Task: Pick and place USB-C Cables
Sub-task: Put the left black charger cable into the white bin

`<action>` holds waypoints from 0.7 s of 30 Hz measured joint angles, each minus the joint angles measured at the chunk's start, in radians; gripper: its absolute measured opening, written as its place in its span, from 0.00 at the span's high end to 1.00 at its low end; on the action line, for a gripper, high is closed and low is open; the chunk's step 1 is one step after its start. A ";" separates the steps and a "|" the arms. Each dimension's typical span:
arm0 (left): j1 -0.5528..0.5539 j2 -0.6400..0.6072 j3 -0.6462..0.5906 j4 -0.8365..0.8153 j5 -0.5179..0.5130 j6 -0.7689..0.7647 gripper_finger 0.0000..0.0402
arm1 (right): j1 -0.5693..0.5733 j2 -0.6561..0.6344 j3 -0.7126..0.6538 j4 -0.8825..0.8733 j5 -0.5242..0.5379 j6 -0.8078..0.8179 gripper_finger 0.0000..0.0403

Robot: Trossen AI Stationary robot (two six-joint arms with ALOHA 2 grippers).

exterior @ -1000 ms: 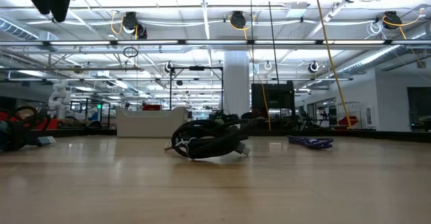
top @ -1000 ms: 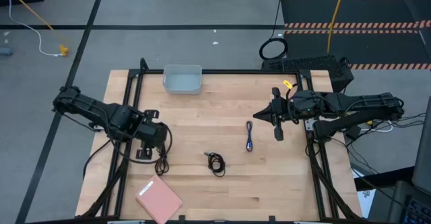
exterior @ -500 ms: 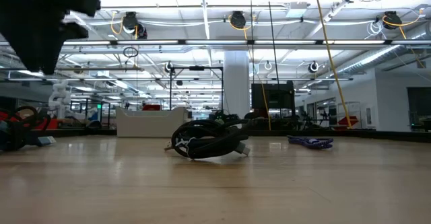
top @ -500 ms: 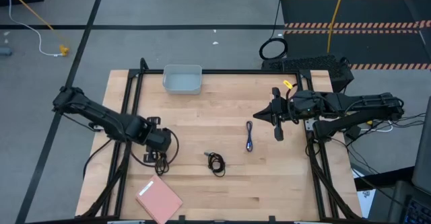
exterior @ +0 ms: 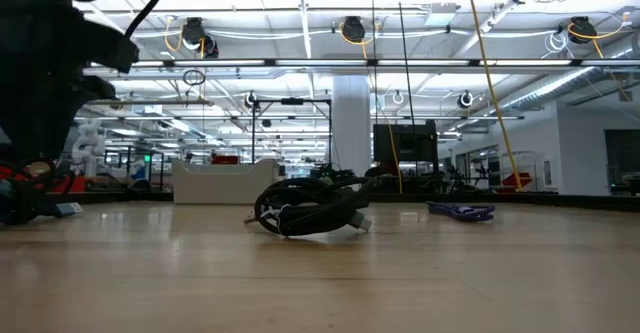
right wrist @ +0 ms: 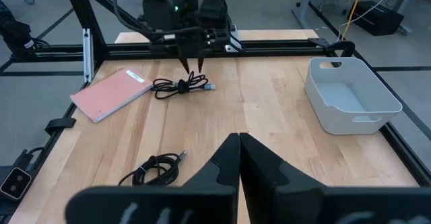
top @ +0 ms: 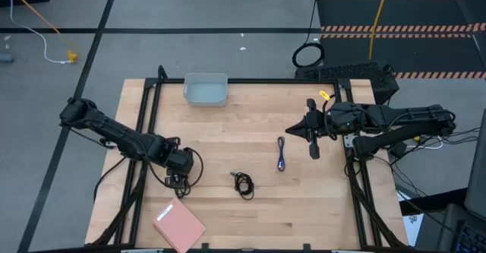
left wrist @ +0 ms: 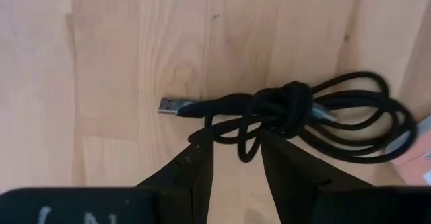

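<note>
High view. The left gripper point(top: 179, 175) pointed down at the near-left part of the table point(top: 250, 116), directly over a knotted black cable point(top: 182, 186) lying just beyond the pink pad point(top: 179, 226). Its arm reached in low from the left edge, extended diagonally. The right gripper point(top: 313, 130) hung over the right half, its arm folded back toward the right edge. A second black cable point(top: 243, 183) lay coiled near the centre front, and a purple-blue cable point(top: 281, 156) lay straight just right of it. A grey bin point(top: 206, 90) sat at the far edge. Bare wood lay open between the cables and the bin.

Low view. The second black cable point(exterior: 310, 209) sat mid-table, the purple-blue cable point(exterior: 462, 211) farther right; the left arm showed as a dark mass at the left edge.

Left wrist view. The fingers point(left wrist: 202, 173) stood partly apart, straddling the loops of the knotted black cable point(left wrist: 296, 113) without clamping it; whether they touched it could not be told. Its plug pointed away from the pad's corner.

Right wrist view. The right gripper's fingers point(right wrist: 227, 162) were pressed together, holding nothing. Across the table, the left gripper point(right wrist: 192, 65) hung just above the knotted cable point(right wrist: 182, 86), beside the pad point(right wrist: 110, 93); the bin point(right wrist: 350, 95) stood well apart.
</note>
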State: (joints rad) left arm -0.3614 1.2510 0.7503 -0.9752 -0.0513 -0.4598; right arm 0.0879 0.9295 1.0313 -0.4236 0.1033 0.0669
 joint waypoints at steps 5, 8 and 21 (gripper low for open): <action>0.000 0.000 -0.044 0.057 0.013 -0.014 0.68 | 0.000 0.000 0.000 0.000 0.000 0.000 1.00; 0.000 0.000 -0.059 0.091 0.021 0.003 0.68 | 0.000 0.000 -0.011 0.005 0.000 -0.003 1.00; 0.010 0.000 -0.055 0.141 -0.006 0.035 0.96 | -0.001 0.000 -0.075 0.138 0.000 -0.027 1.00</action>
State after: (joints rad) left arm -0.3515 1.2510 0.6955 -0.8343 -0.0574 -0.4250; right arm 0.0874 0.9295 0.9563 -0.2853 0.1036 0.0401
